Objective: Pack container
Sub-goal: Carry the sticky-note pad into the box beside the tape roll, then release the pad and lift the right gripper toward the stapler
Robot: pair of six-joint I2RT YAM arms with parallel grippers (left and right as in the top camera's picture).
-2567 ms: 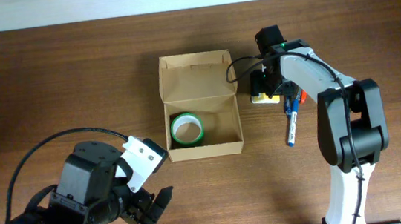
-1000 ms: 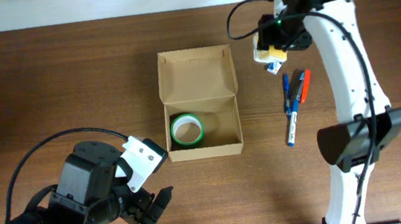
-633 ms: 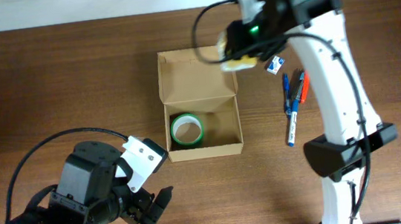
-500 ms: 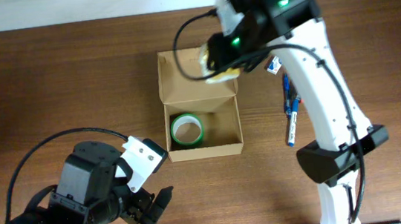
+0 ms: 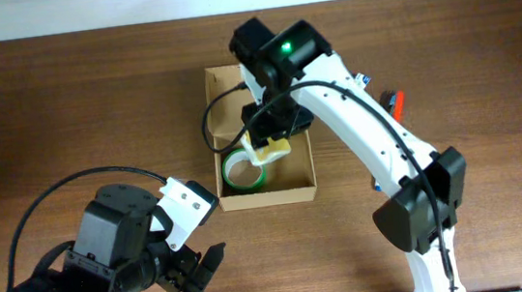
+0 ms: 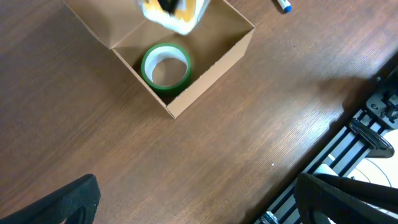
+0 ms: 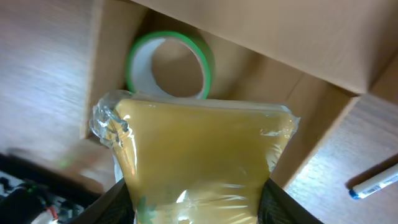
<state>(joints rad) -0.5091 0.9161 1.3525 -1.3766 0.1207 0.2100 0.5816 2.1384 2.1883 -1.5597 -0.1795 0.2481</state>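
Plain tan-brown on the container (image 5: 222,101), inside and out, no print anywhere. The tape roll (image 5: 240,172) was bright green with a white core. The packet (image 5: 269,149) was mustard yellow under clear, glossy, crinkled wrap. The table (image 5: 63,108) showed dark brown wood with fine grain streaks. The right arm (image 5: 354,107) was white with black joints, and a green light (image 5: 287,48) glowed on its black head. At the table's seven o'clock the left arm (image 5: 116,249) was black and carried a white plate (image 5: 187,204). At the container's three o'clock a marker (image 5: 396,103) flashed red!
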